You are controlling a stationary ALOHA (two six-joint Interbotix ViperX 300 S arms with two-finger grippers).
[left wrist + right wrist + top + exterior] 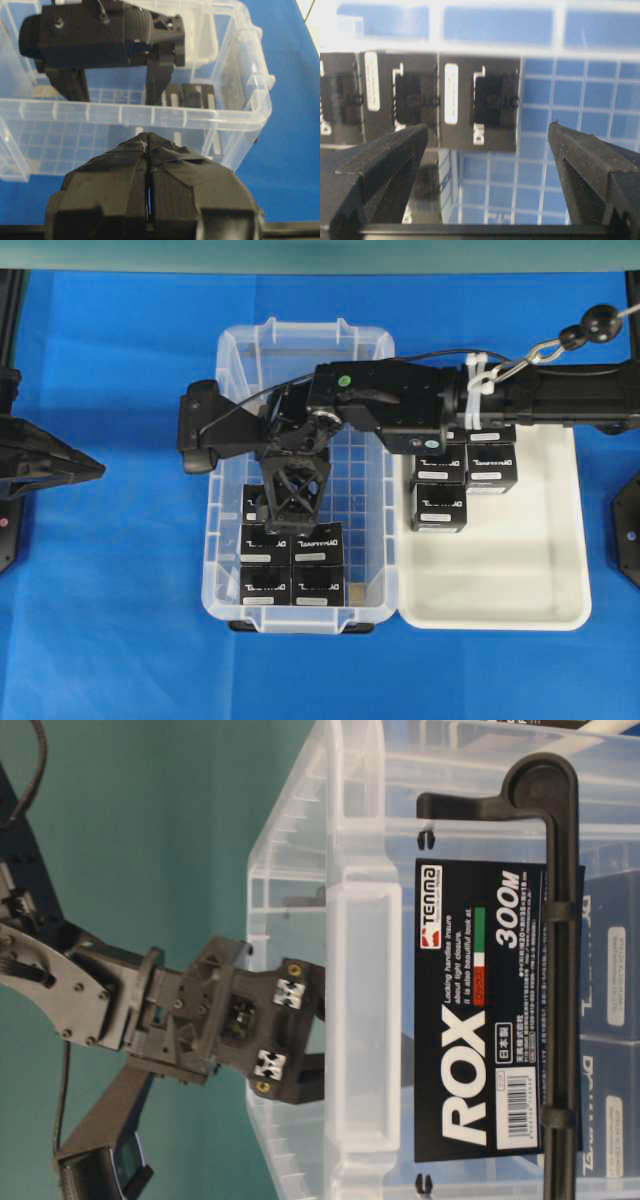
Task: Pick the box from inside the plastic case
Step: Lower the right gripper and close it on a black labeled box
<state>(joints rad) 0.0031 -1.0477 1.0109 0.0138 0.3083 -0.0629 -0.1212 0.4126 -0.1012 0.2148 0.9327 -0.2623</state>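
Note:
The clear plastic case (225, 540) stands mid-table with several black boxes (318, 541) packed at its near end. My right gripper (290, 495) reaches down into the case and stands open just behind them. In the right wrist view its fingers (385, 160) spread wide over the grid floor, nothing between them. Two boxes (480, 105) lie just ahead and another is half hidden behind the left finger. My left gripper (95, 468) is shut and empty over the blue cloth left of the case (240, 125), and its tips (147, 137) point at the case wall.
A shallow white tray (520, 570) sits against the case's right side, with several black boxes (440, 505) in its far part. The right arm (560, 390) spans above the tray. A black handle and ROX label (480, 1020) show in the right half of the table-level view.

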